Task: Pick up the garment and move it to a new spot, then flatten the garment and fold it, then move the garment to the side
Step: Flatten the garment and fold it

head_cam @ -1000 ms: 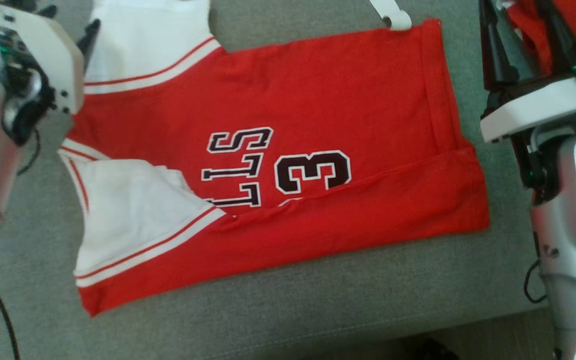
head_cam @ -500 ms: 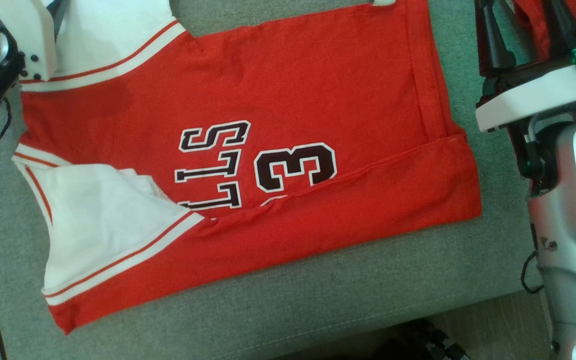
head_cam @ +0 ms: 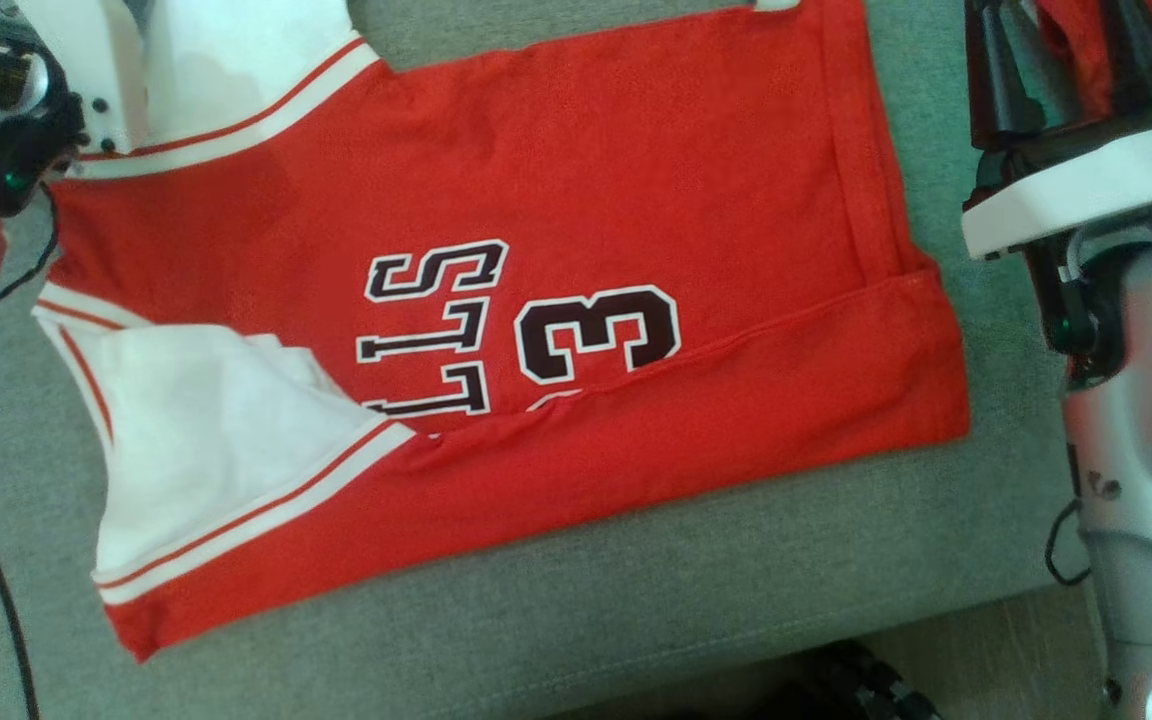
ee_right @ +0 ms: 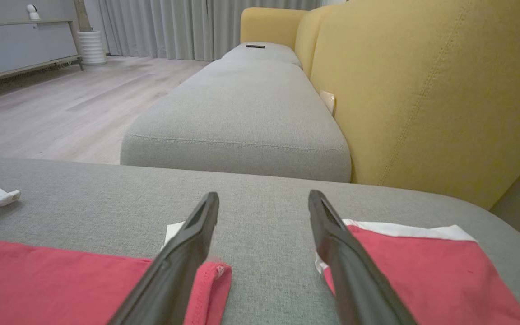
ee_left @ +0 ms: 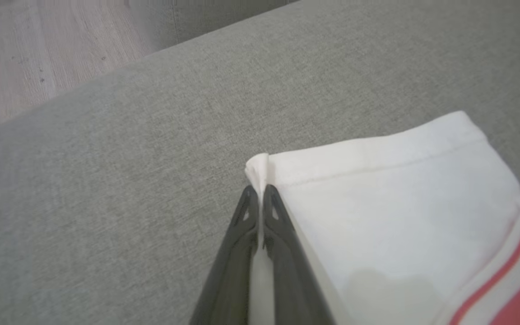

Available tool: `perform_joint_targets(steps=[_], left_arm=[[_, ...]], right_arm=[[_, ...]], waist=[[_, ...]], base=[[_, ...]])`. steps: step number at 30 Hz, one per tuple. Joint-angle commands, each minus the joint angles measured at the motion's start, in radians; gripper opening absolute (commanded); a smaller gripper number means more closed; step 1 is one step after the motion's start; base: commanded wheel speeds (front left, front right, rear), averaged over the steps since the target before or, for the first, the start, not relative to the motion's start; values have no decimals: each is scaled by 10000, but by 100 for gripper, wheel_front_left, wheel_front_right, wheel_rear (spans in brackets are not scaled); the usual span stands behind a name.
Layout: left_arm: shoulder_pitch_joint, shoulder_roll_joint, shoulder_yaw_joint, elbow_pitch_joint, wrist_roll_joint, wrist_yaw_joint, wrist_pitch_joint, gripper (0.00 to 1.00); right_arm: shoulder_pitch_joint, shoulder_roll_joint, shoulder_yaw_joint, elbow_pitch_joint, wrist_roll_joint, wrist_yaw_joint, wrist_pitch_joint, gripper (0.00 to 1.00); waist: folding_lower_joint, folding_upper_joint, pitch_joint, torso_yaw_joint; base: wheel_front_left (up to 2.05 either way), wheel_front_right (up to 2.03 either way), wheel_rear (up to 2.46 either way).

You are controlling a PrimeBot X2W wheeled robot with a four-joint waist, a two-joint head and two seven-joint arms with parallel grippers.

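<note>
The garment (head_cam: 586,180) is a red jersey with white sleeves and dark "3" lettering, lying spread on the grey sofa cushion (head_cam: 636,600) with its near side folded over. In the left wrist view my left gripper (ee_left: 260,194) is shut on the corner of the far white sleeve (ee_left: 400,203), a pinch of white cloth sticking up past the tips. Its wrist housing (head_cam: 56,90) sits at the jersey's upper left. My right gripper (ee_right: 263,198) stands open just above the cushion, beside the jersey's red hem corner (ee_right: 61,284), holding nothing.
A second red cloth with a white edge (ee_right: 422,271) lies right of my right gripper. A yellow sofa back (ee_right: 422,90) rises at the right, another grey seat cushion (ee_right: 242,113) lies beyond, and wooden floor (ee_right: 61,104) to the left.
My left gripper has closed on the white sleeve corner. The head view shifted a little, sliding the jersey leftward in the picture. The right gripper stays open in place.
</note>
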Motion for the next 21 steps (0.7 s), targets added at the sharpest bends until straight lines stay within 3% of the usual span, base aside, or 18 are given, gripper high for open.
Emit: perform_joint_targets(steps=[1,7,14,21], left_arm=[[-528,508,141,-65,-33,12,-331,0],[-705,211,-1,203,129,12,-1871,0],[-390,-231,-516,-279,261,12,-3194,0],[241,-465,-957,-1099,345,12,-3805,0]], right_arm=[[-61,-55,104,-277,-49,-9,-3,100],[-66,-245,106,57,29,-9,222,100],[-158,-1210,731,1075,-229,-9,1249,100],[-379,-1793,1187,2128,-15,-9,1725,100]], waist=[[0,0,-96,140],[0,0,-536,644],[0,0,-1205,1600],[0,0,-1589,2243]], base=[[0,0,0],[0,0,0],[0,0,0],[0,0,0]])
